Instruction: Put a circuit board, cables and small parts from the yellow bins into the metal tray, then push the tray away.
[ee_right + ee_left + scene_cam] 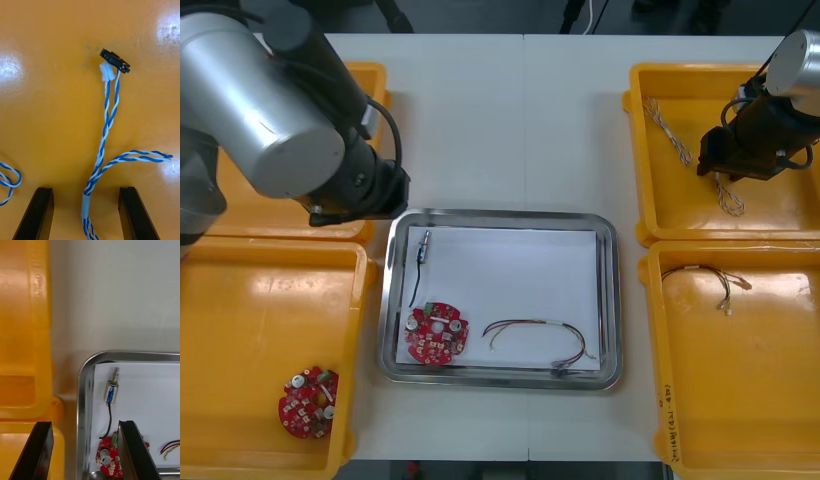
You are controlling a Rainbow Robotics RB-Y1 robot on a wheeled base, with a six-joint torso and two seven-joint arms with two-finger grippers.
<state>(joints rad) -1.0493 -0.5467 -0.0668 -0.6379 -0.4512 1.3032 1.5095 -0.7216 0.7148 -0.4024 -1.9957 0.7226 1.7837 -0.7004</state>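
Right of the metal tray (500, 214), our right gripper (85, 189) stands spread astride the twisted cable (107, 123), seemingly lengthwise; left gripper (84, 423), spread, moves over the tray's corner.

The front view looks steeply down on the table (510, 120). The left wrist view hangs close over the metal tray (83, 397) (its far left corner, shared with the front view); the right wrist view, closer, faces a yellow bin (45, 112)
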